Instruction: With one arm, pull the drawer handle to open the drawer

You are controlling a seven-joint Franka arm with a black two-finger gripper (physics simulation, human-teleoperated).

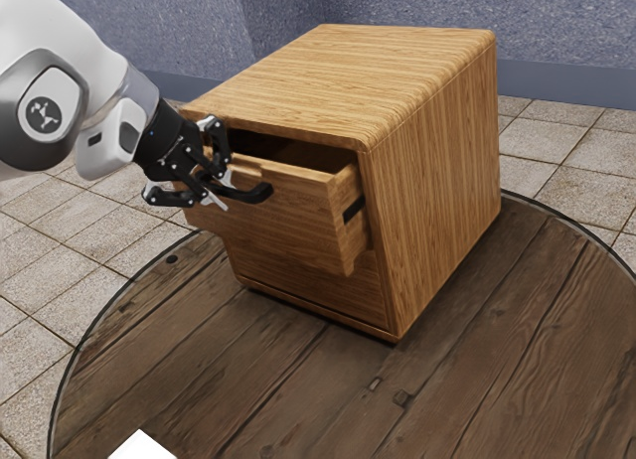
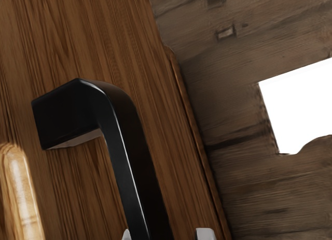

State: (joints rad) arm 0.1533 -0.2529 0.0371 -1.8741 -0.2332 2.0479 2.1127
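With the gripper [image 1: 209, 178], pinches the black drawer handle [image 1: 253, 193] from two sides. Holds the drawer [image 1: 288, 221] partly pulled out of the wooden cabinet [image 1: 427, 151], front facing the exterior view's left, handle lying level along that front. From the exterior view, gives the round plank table [image 1: 497, 380]. From the wrist view, gives the handle's bent end close against the wood grain, beside a white patch [image 2: 298, 105] on the planks.
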